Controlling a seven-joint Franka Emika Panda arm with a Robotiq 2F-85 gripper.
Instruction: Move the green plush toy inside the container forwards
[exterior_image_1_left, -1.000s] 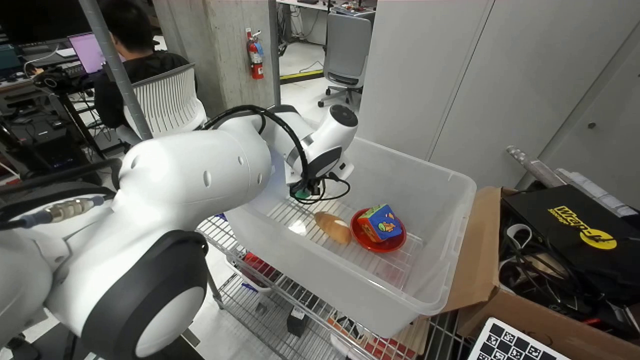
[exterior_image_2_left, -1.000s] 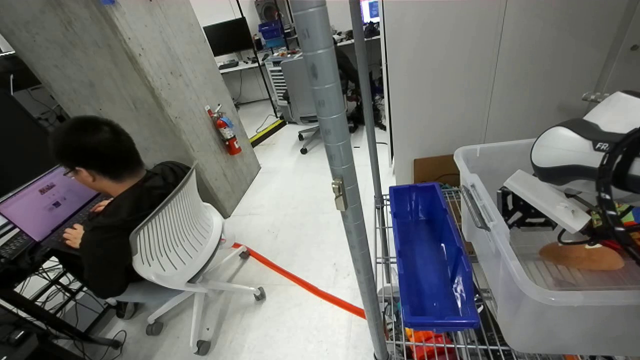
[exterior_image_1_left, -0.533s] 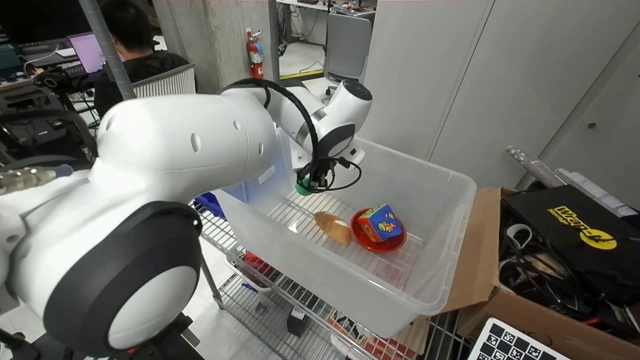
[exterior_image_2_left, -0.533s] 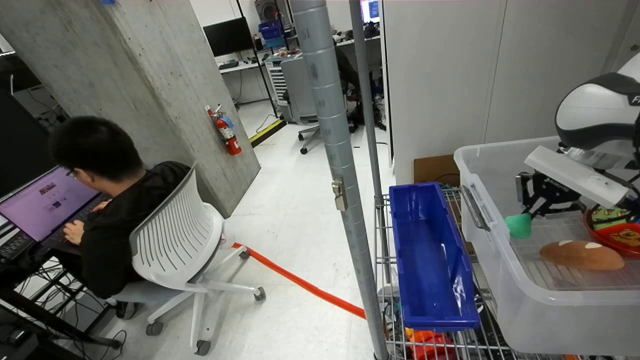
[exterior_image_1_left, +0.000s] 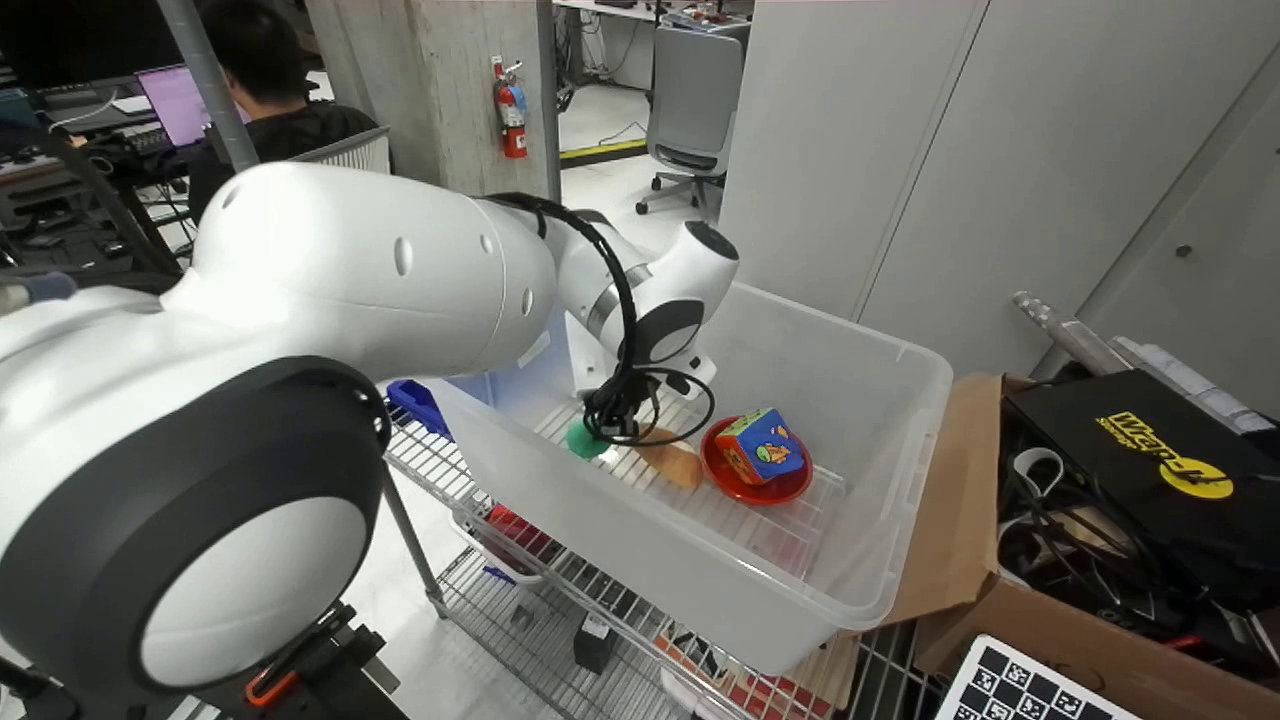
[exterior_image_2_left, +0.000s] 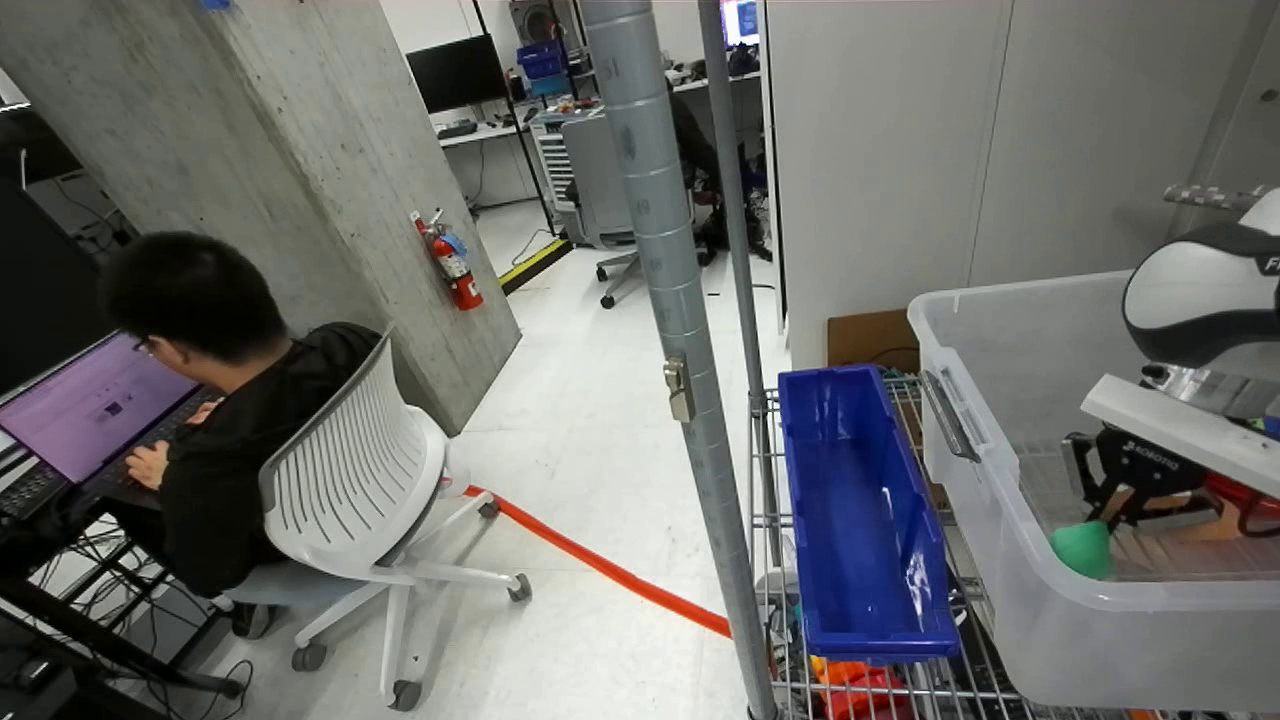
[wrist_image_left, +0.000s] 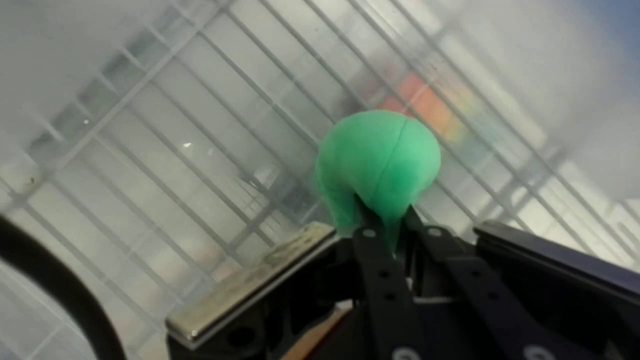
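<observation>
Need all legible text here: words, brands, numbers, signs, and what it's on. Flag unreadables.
"ROBOTIQ": end effector, in an exterior view.
"Wrap-It Storage": flat black package in the cardboard box.
"F", the rest cut off by the frame edge: robot arm.
Too small or blurred: fire extinguisher label, laptop screen, label on the small black box.

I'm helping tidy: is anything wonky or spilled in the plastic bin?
The colorful block looks tipped in the red bowl, as if it can't sit flat there. I see no spill in the bin. The green toy is held by the robot's hand.
</observation>
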